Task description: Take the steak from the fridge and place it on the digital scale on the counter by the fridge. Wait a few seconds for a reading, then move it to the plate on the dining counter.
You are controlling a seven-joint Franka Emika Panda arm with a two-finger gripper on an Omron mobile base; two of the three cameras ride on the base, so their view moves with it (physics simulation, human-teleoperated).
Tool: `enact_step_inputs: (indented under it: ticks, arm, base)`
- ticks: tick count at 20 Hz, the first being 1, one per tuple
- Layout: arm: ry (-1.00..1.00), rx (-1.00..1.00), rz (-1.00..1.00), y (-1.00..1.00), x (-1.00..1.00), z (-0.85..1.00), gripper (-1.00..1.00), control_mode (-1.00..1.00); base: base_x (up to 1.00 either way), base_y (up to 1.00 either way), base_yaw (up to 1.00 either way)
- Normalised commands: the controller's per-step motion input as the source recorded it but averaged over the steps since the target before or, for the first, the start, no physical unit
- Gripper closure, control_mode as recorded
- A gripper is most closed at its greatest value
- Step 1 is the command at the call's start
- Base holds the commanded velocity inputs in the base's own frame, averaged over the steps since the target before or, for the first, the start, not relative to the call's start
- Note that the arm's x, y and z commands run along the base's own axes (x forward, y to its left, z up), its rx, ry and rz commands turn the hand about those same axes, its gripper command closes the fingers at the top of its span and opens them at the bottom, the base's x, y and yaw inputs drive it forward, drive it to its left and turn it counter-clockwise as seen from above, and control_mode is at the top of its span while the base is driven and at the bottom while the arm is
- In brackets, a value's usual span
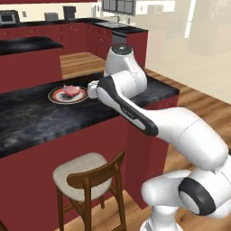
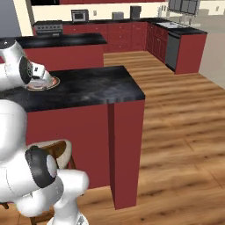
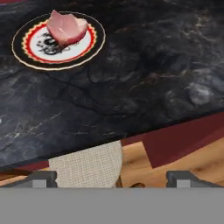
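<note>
While the hand (image 3: pixel 111 178) stands open and empty, the pinkish-red steak (image 3: pixel 66 27) lies crumpled on the dark-rimmed plate (image 3: pixel 26 51) on the black marbled counter (image 3: pixel 144 74).

One steak (image 3: pixel 66 27) lies on one plate (image 3: pixel 26 50), on one dining counter (image 3: pixel 144 78) of black marbled stone. One wooden chair (image 1: pixel 85 177) with a pale cushion stands below it. One microwave (image 2: pixel 79 16) sits on the far counter, and one dishwasher (image 2: pixel 172 51) is set among the red cabinets.
</note>
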Motion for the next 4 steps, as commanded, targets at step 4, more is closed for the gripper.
enact_step_inputs:
  ticks: [4]
  arm:
    - [0.04,0.08,0.00,-0.68,-0.78,0.02,-1.00,-1.00]
  base:
    - [0.00,0.00,0.00]
